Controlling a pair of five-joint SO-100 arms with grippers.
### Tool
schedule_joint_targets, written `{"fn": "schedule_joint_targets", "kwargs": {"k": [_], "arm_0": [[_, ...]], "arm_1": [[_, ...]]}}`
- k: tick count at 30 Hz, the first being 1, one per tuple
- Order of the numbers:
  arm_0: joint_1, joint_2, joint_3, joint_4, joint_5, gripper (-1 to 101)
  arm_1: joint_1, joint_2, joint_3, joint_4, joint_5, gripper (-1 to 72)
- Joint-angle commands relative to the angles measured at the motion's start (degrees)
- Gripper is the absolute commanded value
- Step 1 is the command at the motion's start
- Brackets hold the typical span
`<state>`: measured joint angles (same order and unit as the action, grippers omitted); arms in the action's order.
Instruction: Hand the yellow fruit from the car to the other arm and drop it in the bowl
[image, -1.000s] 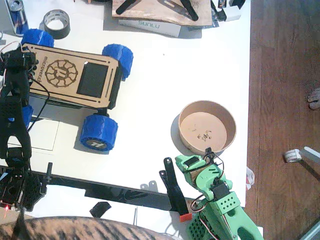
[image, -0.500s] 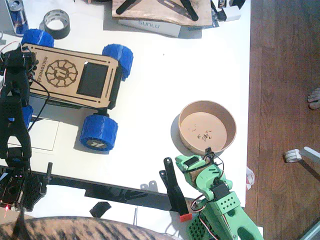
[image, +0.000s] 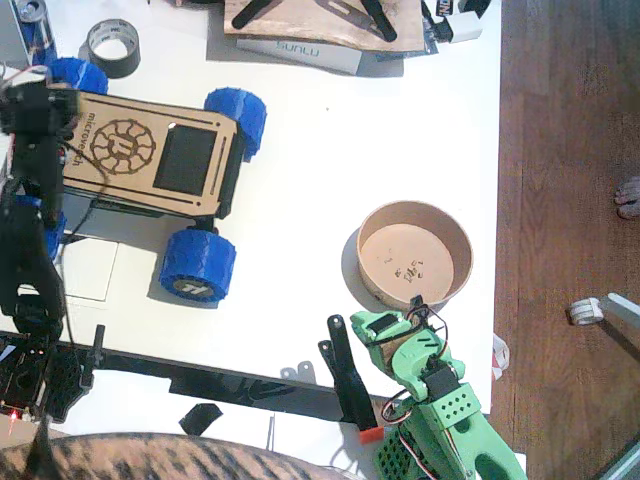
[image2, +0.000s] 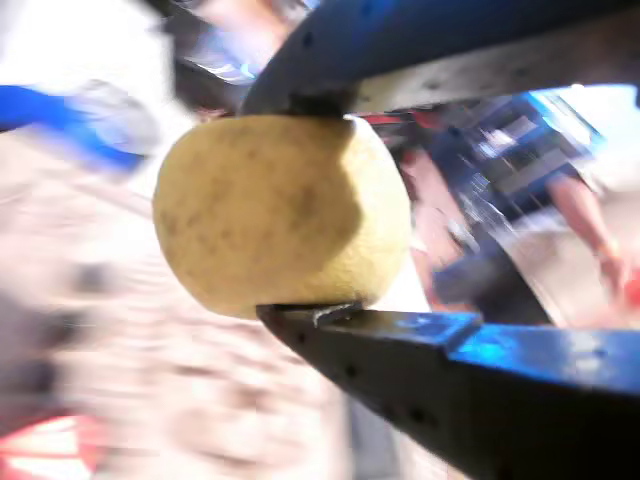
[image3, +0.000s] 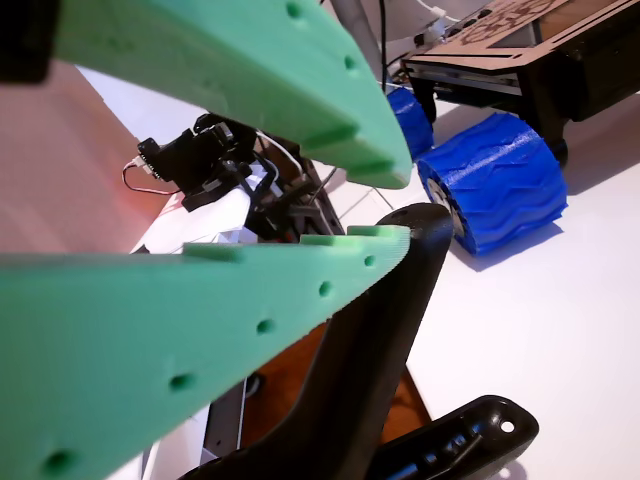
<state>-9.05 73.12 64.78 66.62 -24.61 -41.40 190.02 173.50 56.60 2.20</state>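
Left gripper: the black two-finger gripper (image2: 320, 220) is clamped on the small dull-yellow roundish fruit (image2: 280, 210), one dark jaw pressing its top and the other its underside; the background of that wrist view is blurred
Yellow fruit: held between the black jaws; in the fixed view it cannot be made out, as the black left arm (image: 30, 200) covers that spot at the left end of the car
Left arm: reaches up the left edge of the table; its black head (image: 38, 110) lies over the left end of the flat plywood-topped car with chunky blue wheels (image: 150, 150)
Right gripper: the bright green gripper (image3: 380, 210) has its perforated jaws apart with nothing between them; a black curved stand piece (image3: 380, 340) shows through the gap
Right arm: the bright green perforated arm (image: 440, 400) sits at the bottom edge of the white table (image: 320, 150); its gripper lies just beside the bowl's near wall
Bowl: the round shallow light-brown bowl (image: 415, 255) stands on the table right of the car, well apart from it; only small dark specks show on its floor
Surroundings: a grey tape roll (image: 112, 47) lies at the top left, near the car's rear wheel
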Motion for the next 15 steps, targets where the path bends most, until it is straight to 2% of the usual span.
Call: {"fn": "schedule_joint_targets", "kwargs": {"k": [1,7,10,15], "arm_0": [[8.00,8.61,-1.67,4.66,-4.31,0],[27.33,12.92,-1.58,12.13,-11.25,0],[38.41,12.83,-1.58,12.57,-15.03,0],[53.96,12.57,-1.58,10.90,-25.93,0]], "arm_1": [[-0.70,0.44,-0.26,-0.35,-0.97,0.1],[-0.53,0.44,-3.25,-0.97,-5.54,-0.1],[-1.85,0.79,-5.19,-0.26,-10.37,-0.1],[-6.50,6.33,-6.59,2.46,-18.28,-0.2]]}}
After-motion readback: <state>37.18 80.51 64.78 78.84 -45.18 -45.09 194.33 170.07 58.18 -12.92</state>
